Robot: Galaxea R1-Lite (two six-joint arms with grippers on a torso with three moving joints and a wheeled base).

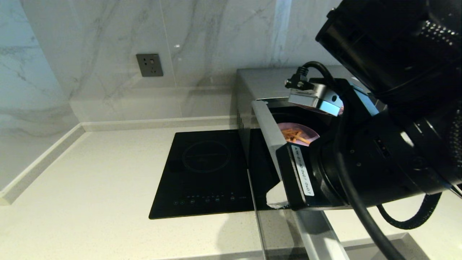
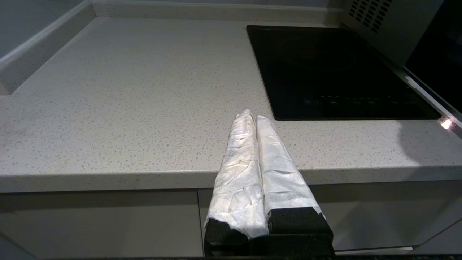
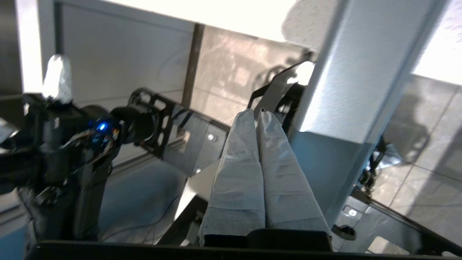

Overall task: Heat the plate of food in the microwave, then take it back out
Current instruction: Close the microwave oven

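Plate of food [image 1: 297,133] sits inside the open microwave [image 1: 252,81]. Rigid, light, probably slick; fries loose. Grip the rim, keep level. Right gripper [image 3: 257,112] clenched empty beside the door; left gripper [image 2: 252,115] clenched, parked at the counter [image 2: 126,108] edge.

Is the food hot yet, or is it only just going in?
Cannot tell whether it has been heated. The plate of food sits inside the microwave, whose door stands open. The right claw, shut and empty, is beside the door's silver edge. The left claw rests shut before the counter. The plate isn't out.
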